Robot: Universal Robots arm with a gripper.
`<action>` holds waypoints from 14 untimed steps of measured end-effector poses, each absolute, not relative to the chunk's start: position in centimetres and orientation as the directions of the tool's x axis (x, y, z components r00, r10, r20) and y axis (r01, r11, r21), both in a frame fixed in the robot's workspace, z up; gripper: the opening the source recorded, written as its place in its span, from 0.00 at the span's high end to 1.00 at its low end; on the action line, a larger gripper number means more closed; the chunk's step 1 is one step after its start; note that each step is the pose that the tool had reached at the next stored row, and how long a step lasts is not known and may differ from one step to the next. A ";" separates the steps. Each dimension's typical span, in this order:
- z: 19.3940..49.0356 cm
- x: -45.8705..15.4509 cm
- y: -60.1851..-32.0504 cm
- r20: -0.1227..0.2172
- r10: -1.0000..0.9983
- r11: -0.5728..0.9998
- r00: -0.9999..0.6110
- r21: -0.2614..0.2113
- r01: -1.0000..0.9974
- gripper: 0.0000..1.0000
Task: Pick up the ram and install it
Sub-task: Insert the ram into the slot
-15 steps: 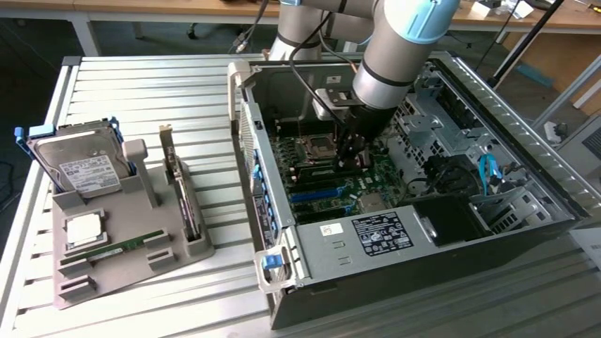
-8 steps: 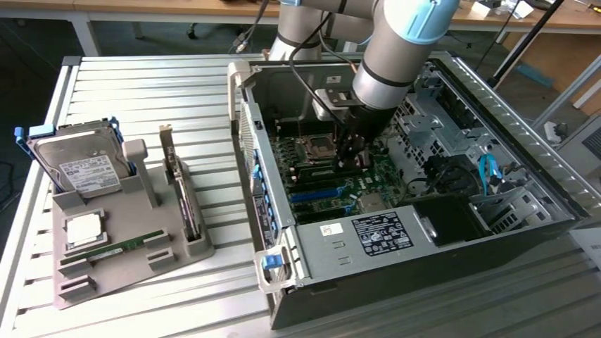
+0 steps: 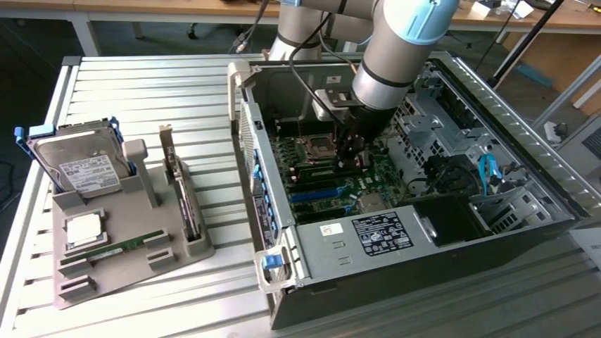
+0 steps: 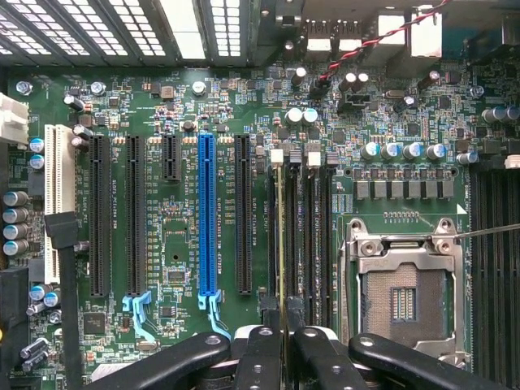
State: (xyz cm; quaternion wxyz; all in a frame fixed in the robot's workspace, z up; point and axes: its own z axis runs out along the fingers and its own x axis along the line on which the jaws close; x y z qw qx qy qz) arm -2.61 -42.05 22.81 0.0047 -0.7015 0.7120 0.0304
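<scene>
Inside the open computer case [image 3: 281, 232] the gripper [image 4: 281, 345] sits clamped on the ram [image 4: 281, 244], held edge-on over a motherboard [image 4: 162, 122] memory slot — light, stiff, fragile-looking, best pinched by its bare top edge.

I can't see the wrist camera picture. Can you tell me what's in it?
The fingers hold a thin ram stick edge-on in a slot on the green motherboard. A blue slot and black ones stand on one side, the empty metal processor socket on the other.
</scene>
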 end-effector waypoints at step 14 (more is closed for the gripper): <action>23.4 -2.6 -42.0 -0.049 -0.999 0.014 -0.016 0.037 -0.999 0.74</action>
